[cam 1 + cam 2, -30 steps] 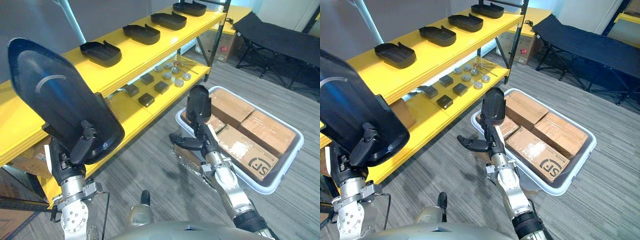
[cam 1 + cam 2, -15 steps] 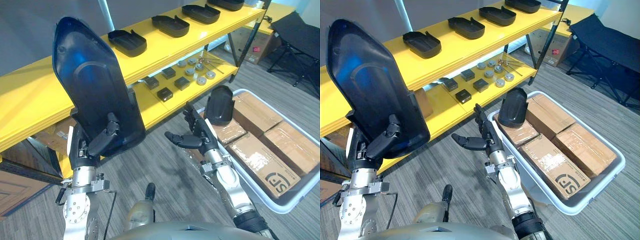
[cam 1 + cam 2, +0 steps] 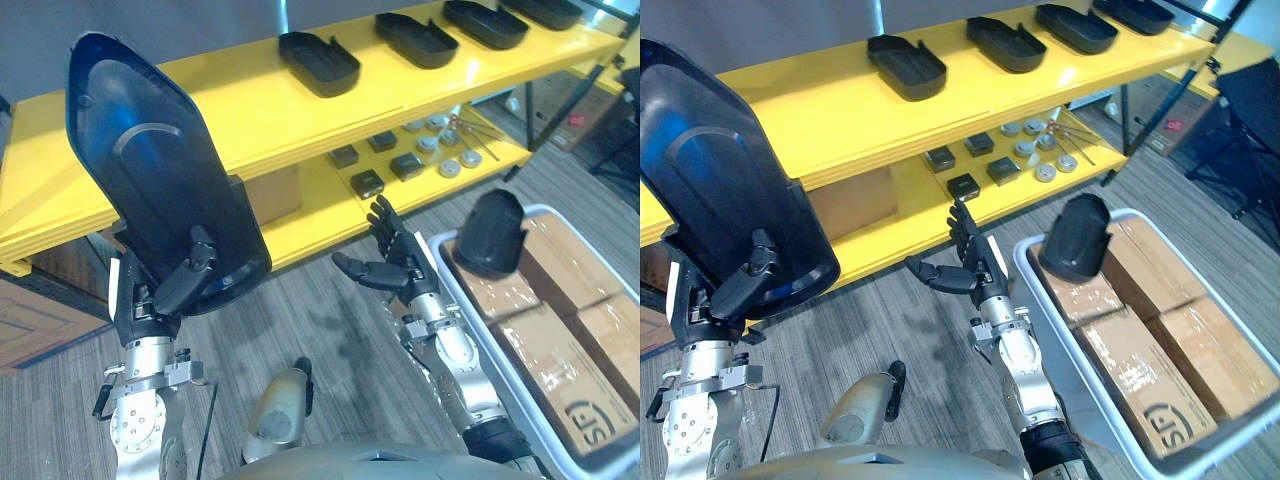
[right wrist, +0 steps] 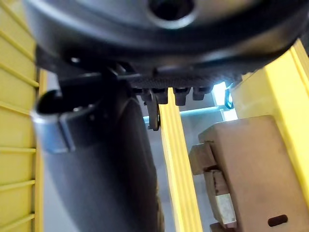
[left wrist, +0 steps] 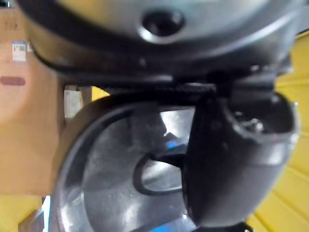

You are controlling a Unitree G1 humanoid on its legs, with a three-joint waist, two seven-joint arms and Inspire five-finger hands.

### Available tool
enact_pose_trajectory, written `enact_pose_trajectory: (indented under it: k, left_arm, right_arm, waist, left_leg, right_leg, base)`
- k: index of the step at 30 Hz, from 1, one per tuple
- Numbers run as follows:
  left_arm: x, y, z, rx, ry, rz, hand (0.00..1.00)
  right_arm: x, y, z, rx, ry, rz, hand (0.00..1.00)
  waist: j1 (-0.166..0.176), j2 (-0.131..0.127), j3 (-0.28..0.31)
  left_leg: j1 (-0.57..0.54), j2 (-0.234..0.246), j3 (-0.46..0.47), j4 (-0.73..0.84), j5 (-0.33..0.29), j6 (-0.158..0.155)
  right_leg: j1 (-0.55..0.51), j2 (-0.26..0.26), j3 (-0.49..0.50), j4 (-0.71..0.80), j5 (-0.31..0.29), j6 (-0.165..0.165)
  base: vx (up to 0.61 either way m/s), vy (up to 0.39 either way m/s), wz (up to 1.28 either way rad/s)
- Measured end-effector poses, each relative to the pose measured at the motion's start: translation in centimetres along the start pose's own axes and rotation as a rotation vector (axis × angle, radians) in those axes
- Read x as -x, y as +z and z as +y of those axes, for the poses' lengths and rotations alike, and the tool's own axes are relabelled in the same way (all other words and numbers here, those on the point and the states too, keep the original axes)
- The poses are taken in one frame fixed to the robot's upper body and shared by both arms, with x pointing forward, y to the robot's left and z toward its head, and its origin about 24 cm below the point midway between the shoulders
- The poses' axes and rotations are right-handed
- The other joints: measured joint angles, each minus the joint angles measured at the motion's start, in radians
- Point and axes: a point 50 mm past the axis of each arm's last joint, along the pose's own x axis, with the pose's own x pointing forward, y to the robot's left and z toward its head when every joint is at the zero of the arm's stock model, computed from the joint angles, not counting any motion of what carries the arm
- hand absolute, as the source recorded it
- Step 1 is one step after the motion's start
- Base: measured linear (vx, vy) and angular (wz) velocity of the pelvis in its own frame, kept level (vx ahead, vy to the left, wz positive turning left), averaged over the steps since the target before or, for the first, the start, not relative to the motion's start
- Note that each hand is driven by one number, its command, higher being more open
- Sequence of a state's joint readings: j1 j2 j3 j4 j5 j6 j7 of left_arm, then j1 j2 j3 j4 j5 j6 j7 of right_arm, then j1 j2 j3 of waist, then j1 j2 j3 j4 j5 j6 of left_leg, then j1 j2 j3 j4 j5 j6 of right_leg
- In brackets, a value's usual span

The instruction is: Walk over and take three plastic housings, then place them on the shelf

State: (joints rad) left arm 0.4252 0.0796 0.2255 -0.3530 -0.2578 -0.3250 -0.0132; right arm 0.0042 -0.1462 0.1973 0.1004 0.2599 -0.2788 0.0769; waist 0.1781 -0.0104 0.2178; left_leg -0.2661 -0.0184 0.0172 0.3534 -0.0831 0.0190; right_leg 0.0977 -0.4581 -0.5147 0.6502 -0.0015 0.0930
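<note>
My left hand [image 3: 160, 300] is shut on a large black plastic housing [image 3: 150, 180], held upright in front of the yellow shelf [image 3: 250, 120]. The left wrist view shows the thumb [image 5: 231, 159] curled over the housing's glossy inner face [image 5: 106, 188]. My right hand [image 3: 395, 265] hangs open over the floor, holding nothing, between the shelf and a white bin [image 3: 1060, 330]. A smaller black housing [image 3: 492, 232] leans on the boxes inside that bin, apart from the right hand. Several black housings lie in a row on the top shelf board, the nearest one [image 3: 318, 62] at centre.
The lower shelf board carries small black blocks [image 3: 367, 183] and silver discs [image 3: 448, 168], with a cardboard box [image 3: 272, 195] at its left part. Taped cardboard boxes [image 3: 1140, 380] fill the white bin. Grey plank floor [image 3: 320, 310] lies between shelf and bin.
The whole view has swung left, so the shelf now lies straight ahead and the bin sits further right. The left hand still holds the housing; the right hand stays open.
</note>
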Motion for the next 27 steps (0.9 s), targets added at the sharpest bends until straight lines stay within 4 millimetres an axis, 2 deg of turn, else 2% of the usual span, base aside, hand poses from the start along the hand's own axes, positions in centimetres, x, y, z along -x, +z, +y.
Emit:
enact_pose_trajectory:
  k: [1, 2, 3, 4, 5, 6, 7, 8, 10, 11, 12, 14, 15, 16, 19, 24, 26, 27]
  left_arm:
    - [-0.2, 0.1, 0.3, -0.011, 0.022, -0.007, 0.00]
    - [-0.4, 0.2, 0.3, -0.008, 0.034, -0.015, 0.00]
    - [-0.9, 0.4, 0.1, 0.003, 0.040, -0.034, 0.00]
    - [-2.2, 1.1, -0.4, 0.021, 0.043, -0.090, 0.00]
    - [-3.2, 1.5, -0.8, 0.032, 0.030, -0.127, 0.00]
    - [-3.6, 1.5, -0.9, 0.034, 0.024, -0.135, 0.00]
    - [-4.0, 1.2, -1.2, 0.036, 0.019, -0.131, 0.00]
    - [-4.0, 0.8, -1.3, 0.036, 0.019, -0.112, 0.00]
    - [-3.7, 0.4, -1.2, 0.032, 0.020, -0.089, 0.00]
    - [-3.6, 0.3, -1.1, 0.029, 0.018, -0.081, 0.00]
    - [-3.3, 0.0, -1.1, 0.036, 0.016, -0.061, 0.00]
    - [-2.8, -0.3, -0.9, 0.029, 0.005, -0.039, 0.00]
    - [-2.6, -0.4, -0.9, 0.025, -0.008, -0.030, 0.00]
    - [-2.5, -0.5, -0.9, 0.025, -0.022, -0.026, 0.00]
    - [-1.9, -0.7, -0.8, 0.022, -0.037, -0.006, 0.00]
    - [-1.9, -0.8, -1.3, 0.035, -0.052, -0.002, 0.00]
    - [-1.9, -0.9, -1.8, 0.046, -0.069, 0.001, 0.00]
    - [-2.0, -1.0, -2.1, 0.052, -0.081, 0.002, 0.00]
  right_arm:
    - [-0.4, 0.4, 0.0, -0.002, -0.004, -0.027, 1.00]
    - [-0.5, 0.7, -0.2, 0.006, -0.011, -0.047, 1.00]
    - [-0.5, 1.1, -0.9, 0.022, -0.029, -0.066, 1.00]
    - [-0.4, 2.6, -2.6, 0.061, -0.070, -0.122, 1.00]
    - [-0.3, 4.1, -4.0, 0.099, -0.108, -0.178, 1.00]
    - [-0.1, 4.7, -4.6, 0.115, -0.124, -0.196, 1.00]
    - [0.1, 5.5, -5.7, 0.145, -0.150, -0.223, 1.00]
    - [0.3, 6.2, -6.3, 0.167, -0.168, -0.245, 1.00]
    - [0.6, 7.1, -6.7, 0.163, -0.185, -0.289, 1.00]
    - [0.6, 7.7, -6.9, 0.171, -0.190, -0.316, 1.00]
    - [0.4, 8.1, -7.1, 0.192, -0.188, -0.323, 1.00]
    - [0.4, 8.4, -7.4, 0.214, -0.183, -0.323, 1.00]
    - [0.4, 8.5, -7.5, 0.224, -0.186, -0.323, 1.00]
    - [0.3, 8.6, -7.7, 0.229, -0.192, -0.324, 1.00]
    - [0.0, 8.5, -7.8, 0.227, -0.201, -0.324, 1.00]
    - [0.6, 8.5, -8.3, 0.230, -0.258, -0.339, 1.00]
    - [1.2, 8.7, -8.6, 0.242, -0.287, -0.362, 1.00]
    - [1.6, 8.8, -8.8, 0.259, -0.301, -0.368, 1.00]
  waist:
    - [-0.016, 0.001, 0.001]
    - [-0.024, 0.004, 0.003]
    - [-0.028, 0.013, 0.007]
    - [-0.055, 0.030, 0.010]
    - [-0.082, 0.035, 0.012]
    - [-0.095, 0.034, 0.011]
    - [-0.113, 0.033, 0.011]
    - [-0.127, 0.022, 0.007]
    - [-0.130, -0.001, -0.007]
    - [-0.124, -0.019, -0.018]
    - [-0.120, 0.009, -0.026]
    - [-0.112, 0.043, -0.046]
    - [-0.104, 0.057, -0.055]
    - [-0.097, 0.060, -0.056]
    - [-0.097, 0.066, -0.060]
    - [-0.107, 0.067, -0.061]
    - [-0.126, 0.070, -0.061]
    - [-0.142, 0.066, -0.059]
  left_leg:
    - [0.030, -0.010, -0.030, -0.035, 0.005, 0.015]
    - [0.061, -0.018, -0.047, -0.066, 0.013, 0.029]
    - [0.107, -0.023, -0.072, -0.106, 0.019, 0.039]
    - [0.147, -0.032, -0.131, -0.148, 0.026, 0.050]
    - [0.150, -0.045, -0.181, -0.159, 0.027, 0.052]
    - [0.153, -0.051, -0.195, -0.162, 0.028, 0.052]
    - [0.172, -0.070, -0.236, -0.168, 0.030, 0.052]
    - [0.191, -0.094, -0.267, -0.167, 0.025, 0.042]
    - [0.208, -0.130, -0.296, -0.150, -0.009, 0.032]
    - [0.206, -0.148, -0.291, -0.117, -0.064, 0.032]
    - [0.198, -0.090, -0.218, -0.075, -0.100, 0.012]
    - [0.187, -0.030, -0.162, -0.055, -0.120, -0.014]
    - [0.192, -0.001, -0.134, -0.059, -0.120, -0.022]
    - [0.203, 0.013, -0.119, -0.063, -0.115, -0.031]
    - [0.224, 0.027, -0.090, -0.068, -0.116, -0.032]
    - [0.232, 0.015, -0.041, -0.051, -0.116, -0.033]
    - [0.190, 0.015, 0.019, 0.050, -0.125, -0.062]
    - [0.160, 0.020, 0.087, 0.126, -0.113, -0.096]
  right_leg:
    - [-0.066, -0.001, 0.077, 0.115, -0.008, 0.016]
    - [-0.108, 0.024, 0.109, 0.188, -0.087, 0.011]
    - [-0.148, 0.072, 0.129, 0.217, -0.166, -0.004]
    - [-0.243, 0.183, 0.149, 0.126, -0.222, -0.064]
    - [-0.328, 0.251, 0.213, 0.001, -0.222, -0.065]
    - [-0.346, 0.271, 0.249, -0.064, -0.211, -0.049]
    - [-0.371, 0.290, 0.300, -0.170, -0.186, -0.017]
    - [-0.372, 0.289, 0.322, -0.243, -0.166, 0.000]
    - [-0.353, 0.275, 0.335, -0.310, -0.121, -0.052]
    - [-0.326, 0.259, 0.335, -0.350, -0.030, -0.052]
    - [-0.297, 0.274, 0.291, -0.366, -0.016, -0.060]
    - [-0.267, 0.307, 0.253, -0.398, -0.016, -0.064]
    - [-0.246, 0.325, 0.235, -0.412, -0.015, -0.071]
    - [-0.235, 0.333, 0.228, -0.413, -0.021, -0.080]
    - [-0.206, 0.344, 0.228, -0.427, -0.025, -0.086]
    - [-0.167, 0.336, 0.231, -0.473, -0.026, -0.084]
    - [-0.126, 0.323, 0.197, -0.514, -0.023, -0.075]
    - [-0.091, 0.300, 0.172, -0.537, -0.016, -0.063]
  base:
    - [0.22, 0.123, 0.36]
    - [0.25, 0.122, 0.49]
    - [0.29, 0.117, 0.86]
    - [0.33, 0.101, 1.26]
    - [0.29, 0.048, 1.33]
    - [0.25, -0.028, 1.32]
    - [0.23, -0.088, 1.17]
    - [0.29, -0.162, 1.12]
    - [0.28, -0.213, 0.79]
    - [0.30, -0.255, 0.78]
    - [0.29, -0.241, 0.64]
    - [0.30, -0.184, 0.41]
    - [0.36, -0.168, 0.31]
    - [0.28, -0.113, 0.21]
    - [0.20, -0.039, 0.04]
    - [0.09, 0.050, -0.01]
    - [0.04, 0.068, 0.40]
    - [0.02, 0.109, 0.60]
